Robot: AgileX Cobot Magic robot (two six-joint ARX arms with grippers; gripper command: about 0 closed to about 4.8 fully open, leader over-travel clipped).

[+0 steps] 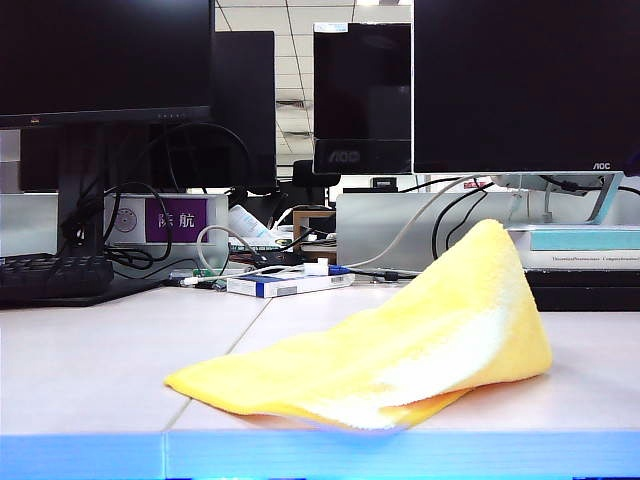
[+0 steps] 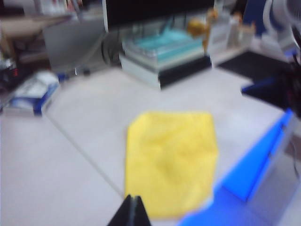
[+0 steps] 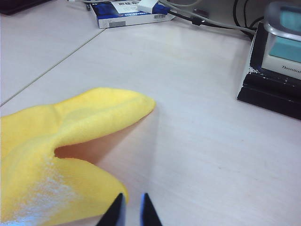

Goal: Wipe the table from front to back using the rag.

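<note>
I have the rag (image 1: 400,350) lying on the surface (image 1: 90,370) close to the blue-lit front edge, toward five o'clock in the exterior view. It is not flat: one corner stands up in a peak at about one o'clock of the cloth, and the low end tapers out toward the seam at eight o'clock. In my right wrist view it shows a fold with a hollow under it, orange-tinted inside.

My left gripper (image 2: 133,212) hangs high up, well away from the rag, with its jaws pressed together, holding nothing. My right gripper (image 3: 131,212) is held up and back from the rag, jaws parted only a sliver, with nothing between them. Neither shows in the exterior view.

I judge the rag light, soft and floppy. It will bunch and slide rather than hold a shape, and terry should drag a little on this pale top, so a push from above would wrinkle it. I would take hold at the raised fold or peak, where the cloth stands clear of the surface and the jaws can close on a double layer. A pinch at the flat thin edge looks likely to slip. The books (image 1: 580,255) at three o'clock and the box (image 1: 285,284) at eleven stand well apart from it.
</note>
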